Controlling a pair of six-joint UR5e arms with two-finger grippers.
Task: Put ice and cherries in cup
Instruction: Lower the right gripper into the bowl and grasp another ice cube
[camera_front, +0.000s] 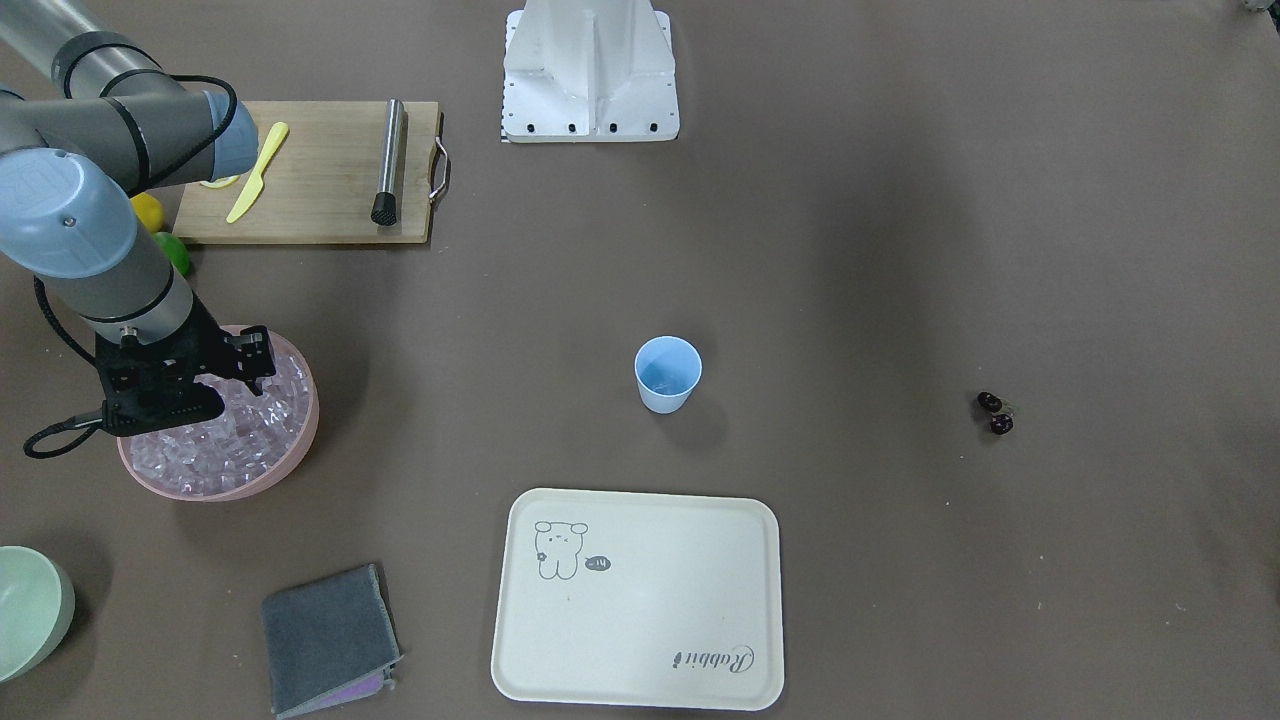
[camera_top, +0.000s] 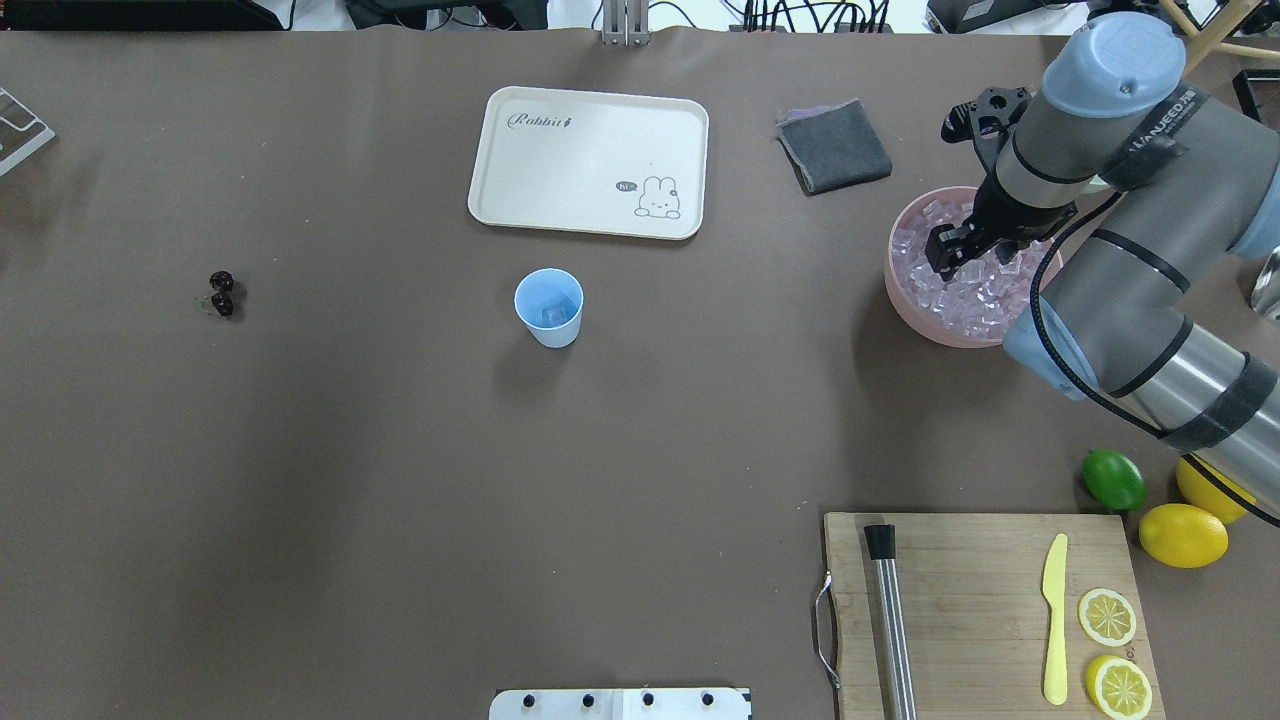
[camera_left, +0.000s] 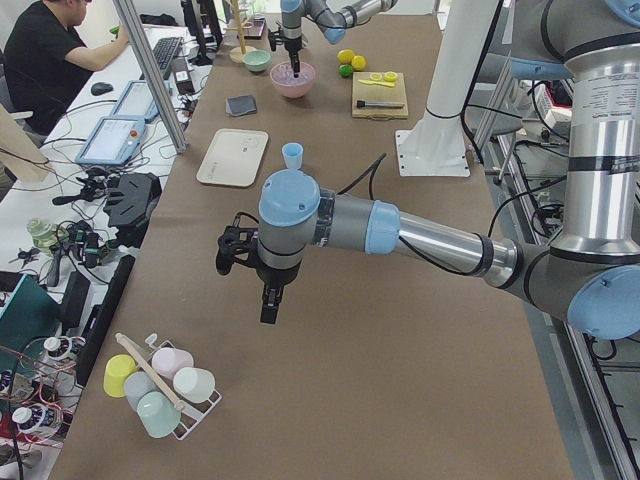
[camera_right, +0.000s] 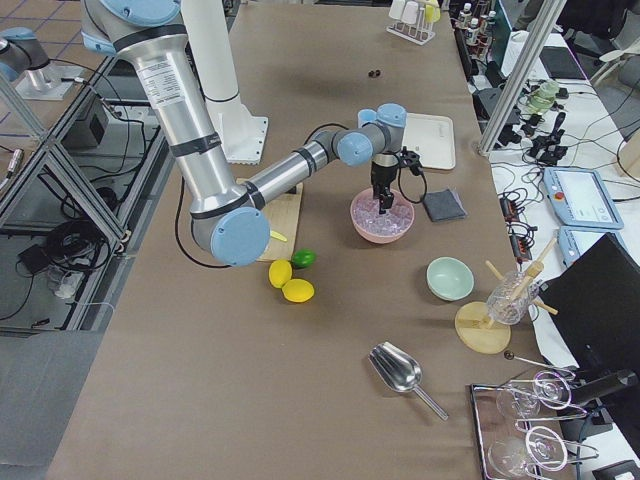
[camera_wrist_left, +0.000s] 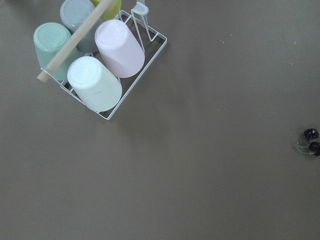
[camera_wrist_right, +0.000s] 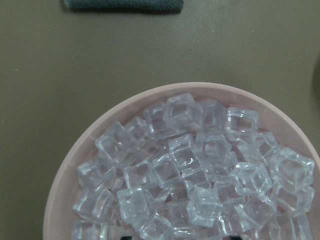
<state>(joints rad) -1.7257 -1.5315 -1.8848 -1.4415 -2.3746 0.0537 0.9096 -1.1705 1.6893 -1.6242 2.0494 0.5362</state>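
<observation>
The light-blue cup (camera_front: 667, 372) stands upright mid-table, also in the overhead view (camera_top: 548, 306), with what looks like one clear cube inside. The ice (camera_wrist_right: 190, 170) is heaped in a pink bowl (camera_top: 905, 300). My right gripper (camera_top: 962, 258) hangs down into the bowl just over the ice, and its fingers look open with nothing held. The cherries (camera_top: 221, 293) lie on the table far to the cup's other side, and they show at the right edge of the left wrist view (camera_wrist_left: 312, 141). My left gripper (camera_left: 270, 300) hovers over bare table; I cannot tell whether it is open or shut.
A cream tray (camera_front: 637, 598), a grey cloth (camera_front: 327, 635) and a pale green bowl (camera_front: 30, 610) lie on the operators' side. A cutting board (camera_top: 975, 600) with a knife, a steel muddler and lemon slices sits near the right arm, beside a lime (camera_top: 1113, 479) and lemons. A wire cup rack (camera_wrist_left: 100, 65) sits below the left wrist.
</observation>
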